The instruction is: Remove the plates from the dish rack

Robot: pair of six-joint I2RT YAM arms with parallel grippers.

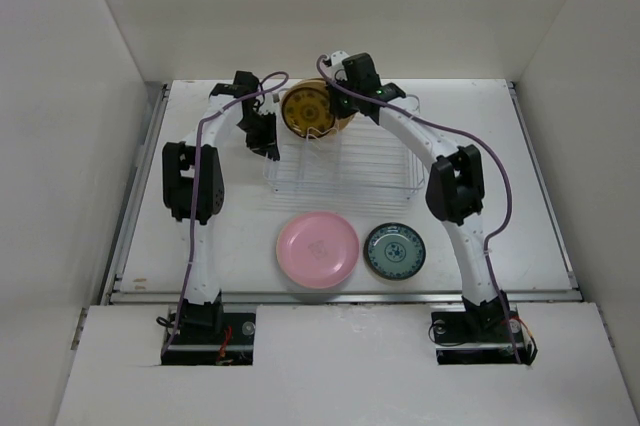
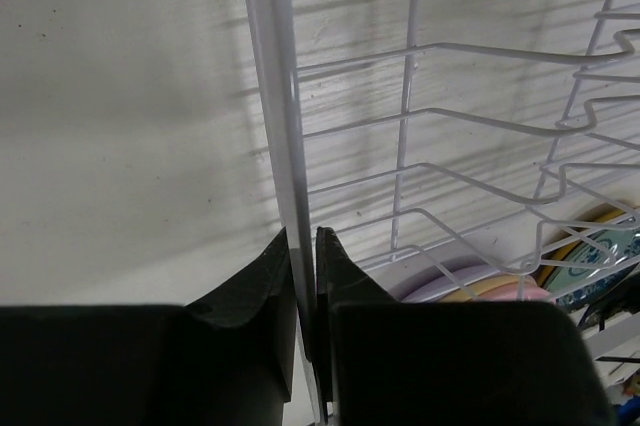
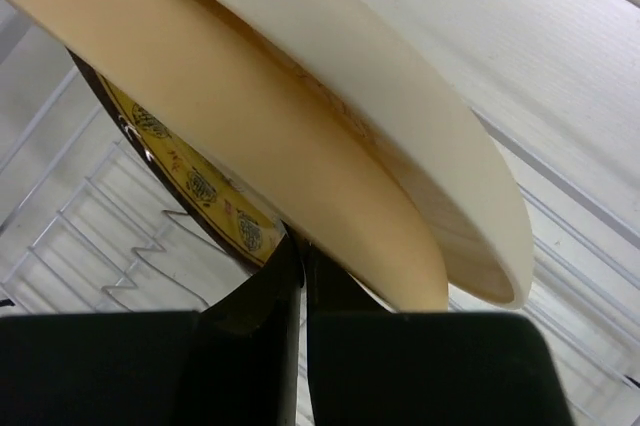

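The dish rack stands mid-table. A dark-yellow patterned plate leans upright at its far left end, with a tan-orange plate behind it. In the right wrist view the yellow plate, the tan-orange plate and a cream plate stand close together. My right gripper is shut and empty by the yellow plate's rim; it also shows in the top view. My left gripper is shut on the rack's left rim wire, seen from above too.
A pink plate lies on the table in front of the rack, topping a lavender and tan stack. A blue-green patterned plate lies right of it. White walls enclose the table on three sides.
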